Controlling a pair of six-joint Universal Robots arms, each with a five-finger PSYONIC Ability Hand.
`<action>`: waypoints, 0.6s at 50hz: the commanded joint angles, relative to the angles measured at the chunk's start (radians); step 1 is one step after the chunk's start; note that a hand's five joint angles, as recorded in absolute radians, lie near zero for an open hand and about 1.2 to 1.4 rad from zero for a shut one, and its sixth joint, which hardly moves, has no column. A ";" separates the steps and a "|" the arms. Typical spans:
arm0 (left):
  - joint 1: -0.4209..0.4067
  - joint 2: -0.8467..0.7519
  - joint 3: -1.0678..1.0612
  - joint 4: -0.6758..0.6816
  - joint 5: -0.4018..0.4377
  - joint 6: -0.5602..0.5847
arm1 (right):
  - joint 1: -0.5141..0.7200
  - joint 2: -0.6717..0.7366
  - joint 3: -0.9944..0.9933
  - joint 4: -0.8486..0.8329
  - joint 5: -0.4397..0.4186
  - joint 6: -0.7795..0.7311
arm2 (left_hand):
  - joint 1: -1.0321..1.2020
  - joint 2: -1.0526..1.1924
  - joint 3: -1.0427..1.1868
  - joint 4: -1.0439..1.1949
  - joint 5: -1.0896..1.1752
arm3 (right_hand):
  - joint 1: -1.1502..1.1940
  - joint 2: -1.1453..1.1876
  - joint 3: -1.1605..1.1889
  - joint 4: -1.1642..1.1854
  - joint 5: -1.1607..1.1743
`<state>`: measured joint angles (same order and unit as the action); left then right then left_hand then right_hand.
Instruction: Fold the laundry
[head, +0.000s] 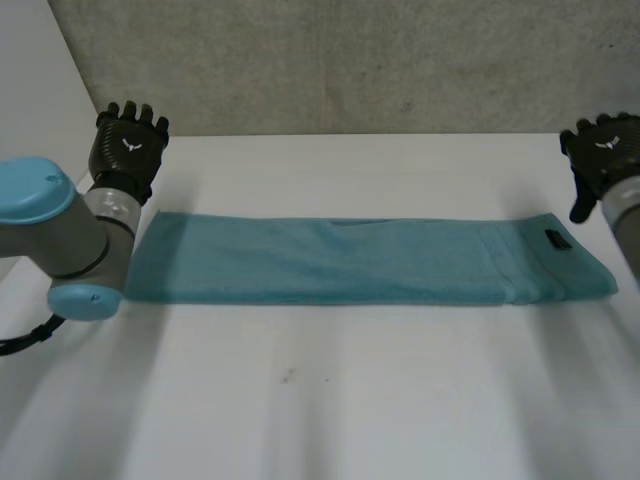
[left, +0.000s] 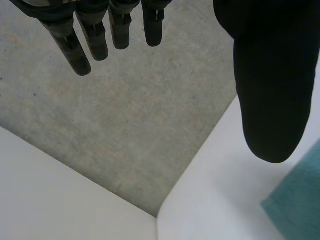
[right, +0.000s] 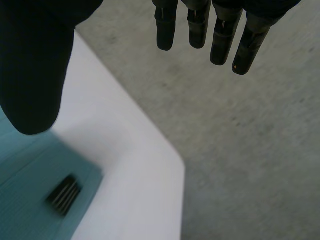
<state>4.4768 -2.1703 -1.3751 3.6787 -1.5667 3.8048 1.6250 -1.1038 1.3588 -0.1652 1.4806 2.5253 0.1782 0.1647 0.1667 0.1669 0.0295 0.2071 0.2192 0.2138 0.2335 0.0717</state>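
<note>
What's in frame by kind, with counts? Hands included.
Teal towel: 1, lying as a long strip on the white table
Robot hand: 2, left robot hand and right robot hand, both open and holding nothing
Total: 3

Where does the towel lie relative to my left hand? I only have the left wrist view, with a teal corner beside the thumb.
Observer: The towel is one long folded strip across the table. Your left hand is just beyond its left end, apart from it.
Operator: And the other end?
Observer: It carries a black tag, near the right hand.
Operator: Is that hand holding anything?
Observer: No, its fingers are straight and empty.
</note>
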 joint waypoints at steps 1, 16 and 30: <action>0.007 0.147 -0.166 -0.055 0.005 -0.170 | -0.111 -0.044 0.065 0.191 -0.114 -0.005 | -0.004 0.010 0.008 0.008 -0.029 | 0.045 0.033 0.039 0.019 0.006; -0.004 0.265 -0.312 -0.154 0.008 -0.387 | -0.287 0.083 0.092 0.236 -0.431 -0.010 | -0.004 0.010 0.008 0.008 -0.029 | 0.488 0.476 0.481 0.462 0.449; -0.004 0.264 -0.332 -0.146 0.007 -0.390 | -0.298 0.205 0.063 0.144 -0.438 -0.013 | -0.004 0.010 0.008 0.008 -0.029 | 0.562 0.550 0.555 0.536 0.523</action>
<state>4.4724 -1.9048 -1.7048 3.5257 -1.5603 3.4121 1.3269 -0.9440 1.4391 0.0081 1.0361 2.5150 0.1782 0.1646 0.1667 0.1669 0.0295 0.5505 0.6379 0.6484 0.6475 0.4502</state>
